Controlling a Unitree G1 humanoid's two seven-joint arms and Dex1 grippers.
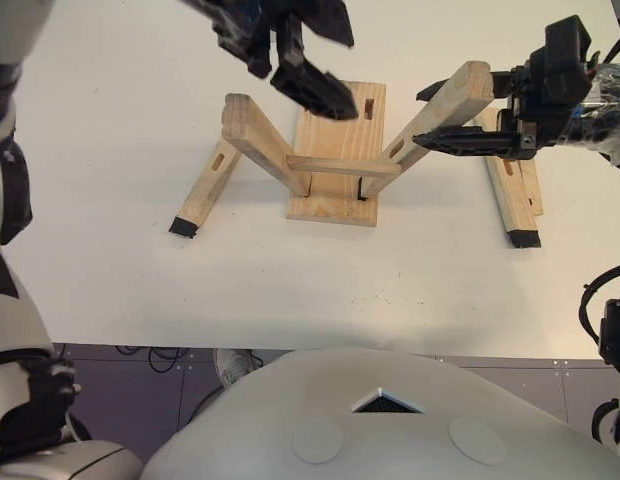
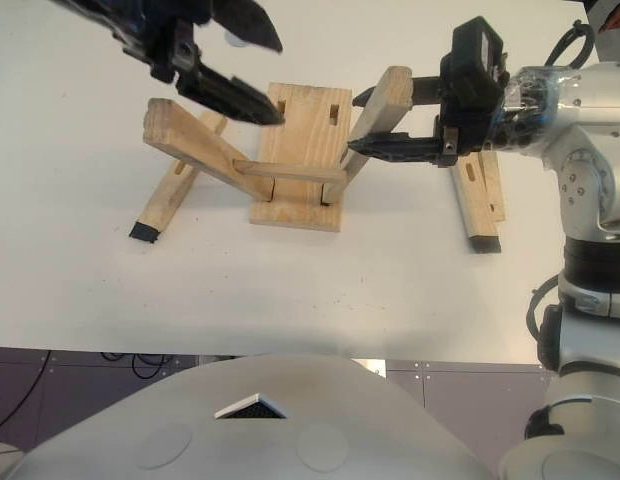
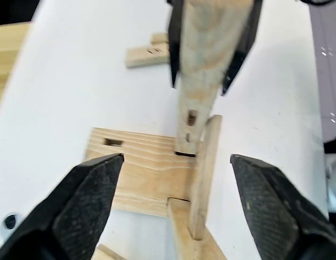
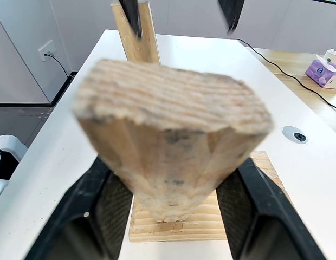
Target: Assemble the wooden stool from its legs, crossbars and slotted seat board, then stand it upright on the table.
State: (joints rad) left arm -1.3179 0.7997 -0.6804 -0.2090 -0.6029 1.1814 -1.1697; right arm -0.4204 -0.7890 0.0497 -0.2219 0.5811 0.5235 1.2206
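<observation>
Clamping tilted leg (image 1: 405, 152) near top: R gripper (image 1: 437, 115); leg foot slotted in seat board (image 1: 330, 200), flat on table (image 1: 110, 120). L wrist: L gripper (image 3: 176, 160) spread wide above crossbar (image 3: 203, 179). R wrist: leg end between fingers (image 4: 105, 211).

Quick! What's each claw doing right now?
Left claw: open, holding nothing.
Right claw: closed on the upright leg.

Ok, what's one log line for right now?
left gripper open above seat board | right gripper shut on right leg | crossbar is in left leg only | spare legs on table
</observation>
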